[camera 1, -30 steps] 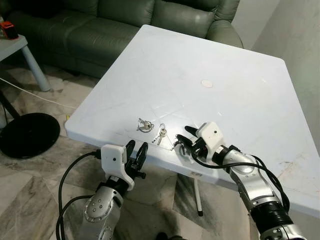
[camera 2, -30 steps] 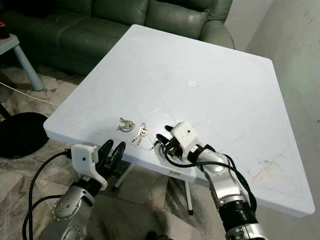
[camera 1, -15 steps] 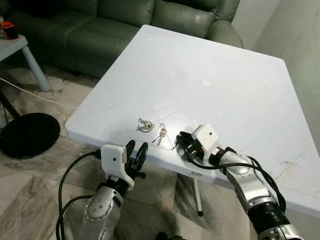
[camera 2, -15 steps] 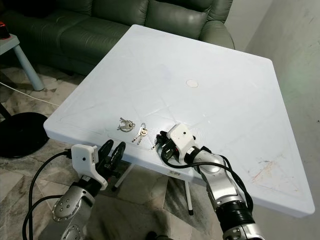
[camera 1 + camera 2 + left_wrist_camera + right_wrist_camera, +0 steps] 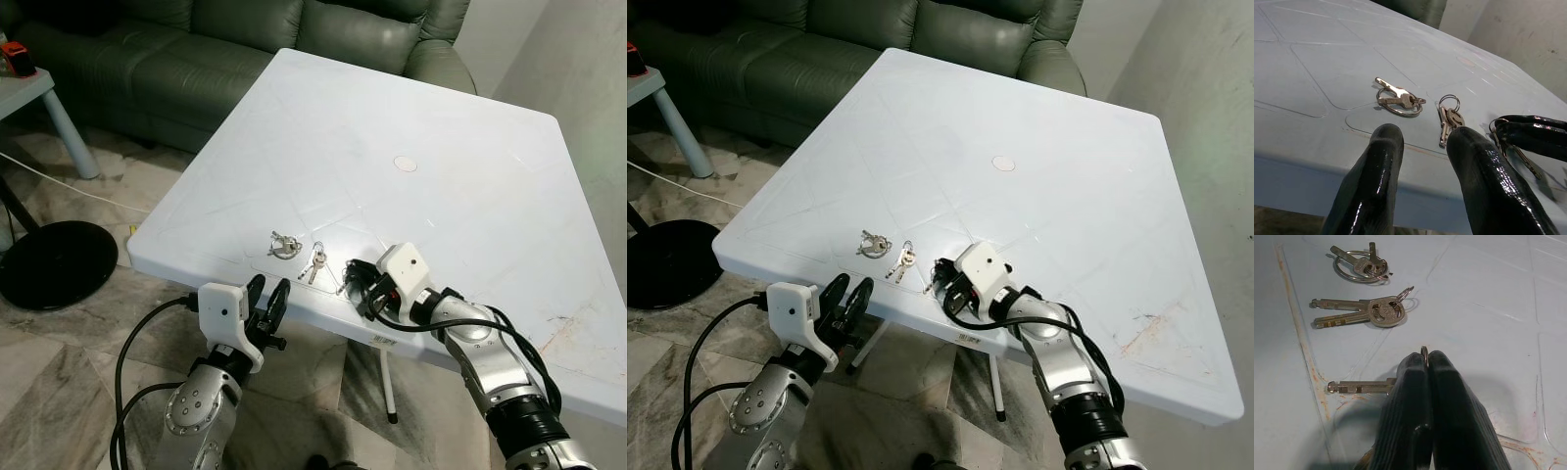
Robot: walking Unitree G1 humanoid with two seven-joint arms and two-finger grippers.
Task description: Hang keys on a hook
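Head camera, left and right eyes: the right arm reaches in low over the near edge of the white table (image 5: 460,127), its silver forearm angled up from the lower right and its right claw (image 5: 355,281) lying nearly flat on the top, black fingers pointing toward two loose key sets. Just beyond its tips lies the middle key pair (image 5: 315,260), and farther along the same edge, away from the claw, sits the ringed key bunch (image 5: 283,245). The left arm is raised from below, its left claw (image 5: 267,300) poised just short of the table's near edge, fingers upright and apart. A green sofa (image 5: 245,44) stands beyond the table's far side.

Left wrist camera: the left claw's two fingers (image 5: 1374,181) stand spread, holding nothing, level with the table edge; past them lie the ringed key bunch and the middle key pair, with the right claw's black fingers beside a third key set (image 5: 1515,154).

Right wrist camera: the right claw's fingers (image 5: 1410,406) are pressed tight together, pinching the ring of the third key set, whose key blade lies flat on the table beside them.
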